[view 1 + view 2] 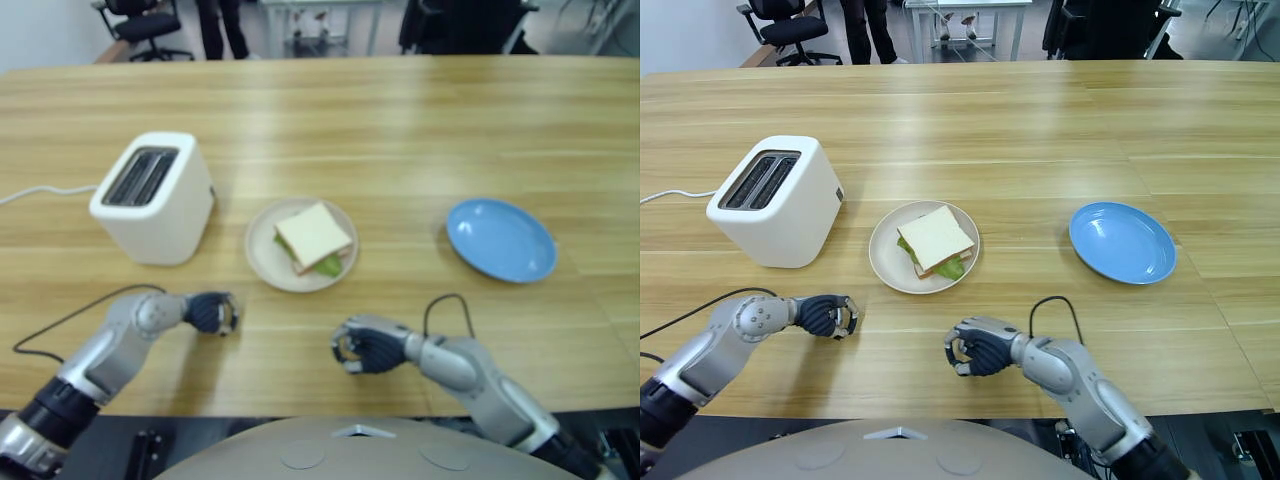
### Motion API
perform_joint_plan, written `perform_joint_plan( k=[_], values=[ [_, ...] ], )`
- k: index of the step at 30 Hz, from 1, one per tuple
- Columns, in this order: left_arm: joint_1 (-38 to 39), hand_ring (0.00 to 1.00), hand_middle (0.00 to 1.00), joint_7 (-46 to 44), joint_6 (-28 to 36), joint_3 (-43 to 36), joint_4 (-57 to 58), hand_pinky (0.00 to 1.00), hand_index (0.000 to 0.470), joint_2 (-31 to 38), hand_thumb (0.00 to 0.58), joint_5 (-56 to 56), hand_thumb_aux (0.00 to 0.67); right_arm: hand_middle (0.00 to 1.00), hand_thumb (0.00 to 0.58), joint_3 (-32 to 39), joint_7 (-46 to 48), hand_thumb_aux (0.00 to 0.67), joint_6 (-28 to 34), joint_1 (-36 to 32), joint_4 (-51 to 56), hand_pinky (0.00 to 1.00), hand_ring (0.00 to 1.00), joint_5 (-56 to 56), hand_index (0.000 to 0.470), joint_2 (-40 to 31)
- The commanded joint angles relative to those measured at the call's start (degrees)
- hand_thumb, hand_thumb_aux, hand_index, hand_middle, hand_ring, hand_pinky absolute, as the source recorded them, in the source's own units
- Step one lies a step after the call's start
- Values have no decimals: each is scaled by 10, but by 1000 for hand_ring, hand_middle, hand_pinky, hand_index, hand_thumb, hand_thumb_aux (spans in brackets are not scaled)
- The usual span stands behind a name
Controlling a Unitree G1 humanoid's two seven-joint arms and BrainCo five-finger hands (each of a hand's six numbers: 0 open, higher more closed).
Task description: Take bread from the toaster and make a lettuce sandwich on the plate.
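Beige plate (pixel 885 266) on bench (pixel 1040 130), bearing bread-and-lettuce sandwich (pixel 933 240) beside empty-looking toaster (pixel 775 205); left hand (pixel 825 315) and right hand (pixel 978 352) curled, holding nothing, moving, clear at near edge, presumably with assembly finished.

Head stereo pair, facing forward and down, seemingly close, both sharing the whole table (pixel 1040 130)

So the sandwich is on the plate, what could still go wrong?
The sandwich has lettuce poking out one side, so a bump might shift the layers. Both the left robot hand and right robot hand are curled just in front of the plate; a careless forward move could knock it.
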Motion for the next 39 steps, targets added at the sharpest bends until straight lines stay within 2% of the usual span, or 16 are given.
perform_joint_plan(
  k=[1,6,15,17,18,19,20,21,22,23,24,25,28,31,35,39],
  values=[
    [-33,1000,1000,7,-7,-38,86,1000,460,-38,580,36,670,1000,580,28,-23,670,-13,-54,109,1000,1000,-18,460,41],
    [-117,1000,1000,65,-45,-47,209,1000,460,-120,580,53,670,1000,580,38,-94,670,-43,-153,278,1000,1000,-46,460,92],
    [-274,1000,1000,201,-110,-28,469,1000,460,-253,580,58,670,1000,580,36,-247,670,-77,-325,541,1000,1000,-89,460,122],
    [-308,1000,1000,247,-121,-15,527,1000,354,-273,549,54,515,1000,580,38,-303,670,-88,-365,596,1000,1000,-100,460,128],
    [-321,965,965,266,-126,-8,548,965,289,-280,500,50,420,1000,580,43,-327,670,-90,-381,617,1000,1000,-111,460,129],
    [-330,855,855,282,-128,-4,565,855,269,-285,480,49,391,1000,580,50,-346,670,-92,-394,634,1000,1000,-121,460,130],
    [-339,98,98,300,-129,1,581,98,78,-288,179,48,113,306,580,58,-369,670,-97,-404,645,306,306,-133,460,129],
    [-343,0,0,316,-134,7,590,0,0,-288,0,45,0,0,500,61,-386,420,-101,-409,649,0,0,-139,289,127],
    [-346,0,0,327,-138,13,594,0,0,-287,0,42,0,0,445,61,-399,347,-106,-411,648,0,0,-142,238,125],
    [-344,0,0,335,-144,21,589,0,0,-285,0,36,0,0,251,58,-410,166,-110,-410,638,0,0,-144,114,119],
    [-339,0,0,343,-151,30,577,0,0,-281,0,30,0,0,251,54,-417,166,-112,-404,622,0,0,-145,114,111],
    [-331,0,0,352,-161,42,560,0,0,-278,0,22,0,0,0,47,-423,0,-115,-395,596,0,0,-146,0,99],
    [-291,0,0,384,-232,108,473,0,0,-286,0,-41,0,0,0,0,-414,0,-135,-340,483,0,0,-100,0,63],
    [-238,0,0,411,-272,180,375,0,0,-322,0,-122,0,0,0,-74,-387,0,-158,-270,356,0,0,-2,0,45],
    [-193,0,0,413,-281,220,290,0,0,-353,0,-174,0,0,0,-166,-366,0,-150,-200,231,0,0,120,0,56],
    [-184,0,0,410,-281,261,257,0,0,-375,0,-234,0,0,0,-245,-369,0,-145,-172,177,0,0,230,0,103]
  ],
)
